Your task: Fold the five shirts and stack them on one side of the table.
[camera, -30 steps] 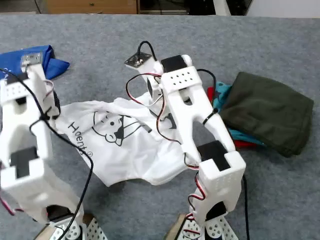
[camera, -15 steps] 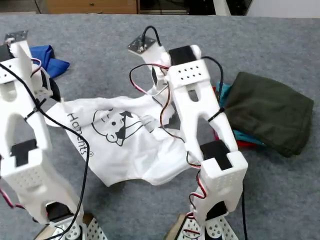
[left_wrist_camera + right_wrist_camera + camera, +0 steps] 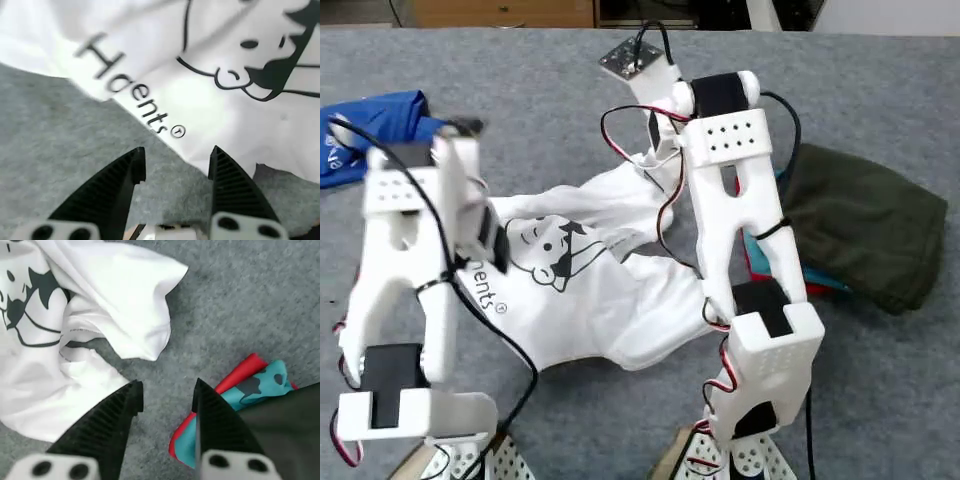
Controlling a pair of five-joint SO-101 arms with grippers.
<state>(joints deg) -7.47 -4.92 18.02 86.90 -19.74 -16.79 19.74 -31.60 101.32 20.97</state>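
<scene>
A white shirt (image 3: pixel 590 290) with a black cartoon print lies crumpled and spread at the table's middle. My left gripper (image 3: pixel 175 162) is open over bare grey cloth, just off the printed edge of the white shirt (image 3: pixel 225 45). My right gripper (image 3: pixel 165 392) is open and empty above the gap between a bunched fold of the white shirt (image 3: pixel 110 290) and a stack of folded shirts. That stack has a dark green shirt (image 3: pixel 865 225) on top, with a teal shirt (image 3: pixel 250 390) and a red shirt (image 3: pixel 240 375) under it. A blue shirt (image 3: pixel 380 120) lies crumpled at the far left.
The grey table cover (image 3: pixel 520 90) is bare along the far side and at the front right. The left arm (image 3: pixel 415 230) stands over the white shirt's left edge. The right arm (image 3: pixel 730 190) spans between the shirt and the stack. Wooden furniture (image 3: pixel 500 12) lines the back.
The left arm swung in from the table's left edge toward the white shirt. The right arm reached farther back, and the shirt's upper part was drawn back and to the right.
</scene>
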